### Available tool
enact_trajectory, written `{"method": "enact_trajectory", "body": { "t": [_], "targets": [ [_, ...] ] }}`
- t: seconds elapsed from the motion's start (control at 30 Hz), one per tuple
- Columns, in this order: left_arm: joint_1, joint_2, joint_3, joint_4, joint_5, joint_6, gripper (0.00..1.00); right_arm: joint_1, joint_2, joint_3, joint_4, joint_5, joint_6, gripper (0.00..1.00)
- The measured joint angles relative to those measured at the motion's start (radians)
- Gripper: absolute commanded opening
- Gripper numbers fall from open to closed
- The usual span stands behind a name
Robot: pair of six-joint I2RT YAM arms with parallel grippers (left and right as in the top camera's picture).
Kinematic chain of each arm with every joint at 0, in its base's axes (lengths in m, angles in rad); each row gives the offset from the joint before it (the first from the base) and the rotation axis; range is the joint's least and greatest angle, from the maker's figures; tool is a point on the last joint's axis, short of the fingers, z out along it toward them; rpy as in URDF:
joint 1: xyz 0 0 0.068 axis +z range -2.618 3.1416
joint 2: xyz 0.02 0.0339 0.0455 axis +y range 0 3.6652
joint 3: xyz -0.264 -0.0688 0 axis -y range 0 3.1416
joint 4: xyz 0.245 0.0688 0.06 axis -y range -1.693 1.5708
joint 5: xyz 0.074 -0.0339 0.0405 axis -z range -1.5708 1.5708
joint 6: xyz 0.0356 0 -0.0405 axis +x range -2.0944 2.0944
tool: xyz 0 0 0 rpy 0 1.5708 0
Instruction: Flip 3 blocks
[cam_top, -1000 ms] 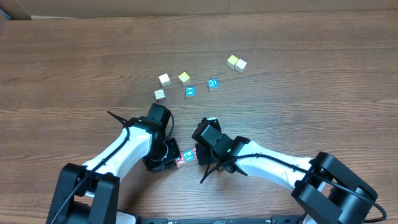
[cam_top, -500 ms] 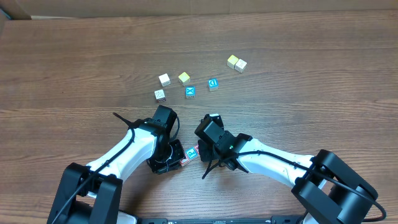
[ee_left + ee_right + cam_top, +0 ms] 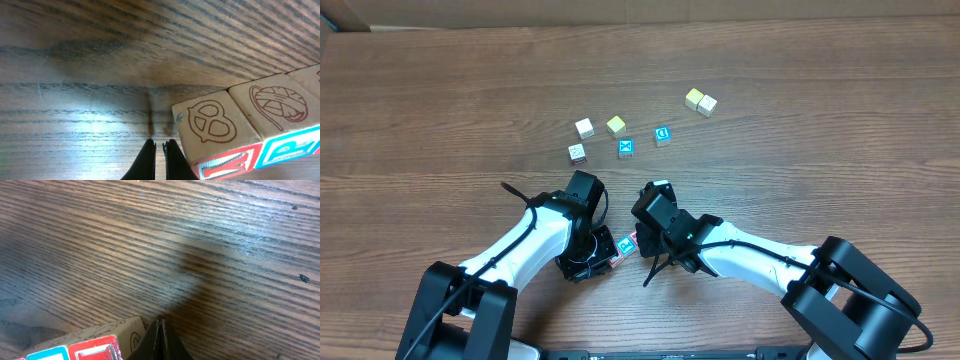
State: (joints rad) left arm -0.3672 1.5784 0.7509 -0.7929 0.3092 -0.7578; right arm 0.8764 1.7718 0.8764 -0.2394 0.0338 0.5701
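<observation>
- Sitting close to the robot's base in the overhead view, the three blocks (image 3: 620, 252) lie in a short slanted row on the tabletop (image 3: 820, 150), squeezed between the two arms.
- The left wrist view shows the row side by side and touching: a pretzel block (image 3: 212, 125) nearest, a middle block (image 3: 277, 102) with a round ribbed drawing on top, and the corner of a third block (image 3: 312, 75) at the frame edge.
- The side faces turned toward that camera are printed red on the pretzel block and blue on the middle block.
- The left end effector (image 3: 160, 143) has its jaws pinched together on nothing, its tips just beside the pretzel block's near corner. Whether they touch it cannot be told.
- The right end effector (image 3: 159, 322) is likewise closed and empty, its tip just beside the corner of the row's other end.
- Well apart, farther up the tabletop, lie the blue X cube (image 3: 626, 147) and the blue D cube (image 3: 662, 134), among other loose cubes.
- Handling, as a judgement: the blocks look like small wooden cubes, so light, rigid and not fragile. Their smooth faces would likely slide on the wood grain rather than tip under a low push.
- Where to hold: faces shared with a neighbour are blocked, so the free pair across the row's width is the place to pinch. The jaws would need to part first.
- With jaws closed, the alternative is a nudge high on an end block's outer face to roll it over, though the row may scoot together.
</observation>
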Motion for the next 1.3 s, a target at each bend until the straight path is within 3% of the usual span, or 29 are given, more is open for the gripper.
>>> {"method": "enact_trajectory", "body": {
  "t": [0.53,1.3],
  "targets": [
    [0.0,0.0,-0.003,-0.003,-0.023,-0.001,0.04,0.0,0.006,0.0,0.019,-0.009,-0.008,0.04],
    [-0.02,0.0,-0.003,0.008,-0.067,0.14,0.04,-0.045,0.01,0.0,0.031,-0.071,-0.023,0.04]
  ]
}}
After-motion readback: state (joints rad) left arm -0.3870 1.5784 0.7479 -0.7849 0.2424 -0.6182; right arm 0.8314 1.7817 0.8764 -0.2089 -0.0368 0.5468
